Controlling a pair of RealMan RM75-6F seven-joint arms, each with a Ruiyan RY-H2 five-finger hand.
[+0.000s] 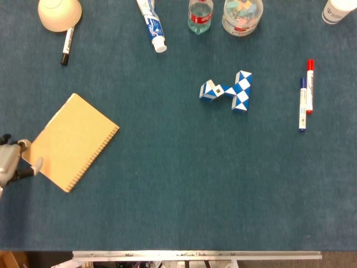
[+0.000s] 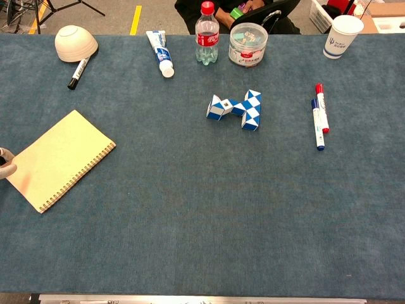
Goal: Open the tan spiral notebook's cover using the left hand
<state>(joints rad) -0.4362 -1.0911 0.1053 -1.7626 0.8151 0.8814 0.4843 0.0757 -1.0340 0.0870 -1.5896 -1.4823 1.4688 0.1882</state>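
Observation:
The tan spiral notebook (image 1: 72, 142) lies shut and flat on the blue table at the left, its wire spine along the lower right side; the chest view shows the notebook (image 2: 62, 158) too. My left hand (image 1: 12, 163) sits at the frame's left edge, mostly cut off. Its pale fingertips (image 1: 35, 165) touch the notebook's left corner, fingers apart, with nothing lifted. In the chest view only a tip of the left hand (image 2: 6, 163) shows beside that corner. My right hand is in neither view.
Along the far edge stand an upturned bowl (image 1: 59, 13) with a black marker (image 1: 67, 46), a toothpaste tube (image 1: 152, 24), a bottle (image 1: 200, 15), a clear tub (image 1: 242, 15) and a paper cup (image 1: 340, 10). A blue-white twist puzzle (image 1: 228, 91) lies mid-table; two markers (image 1: 305, 95) right.

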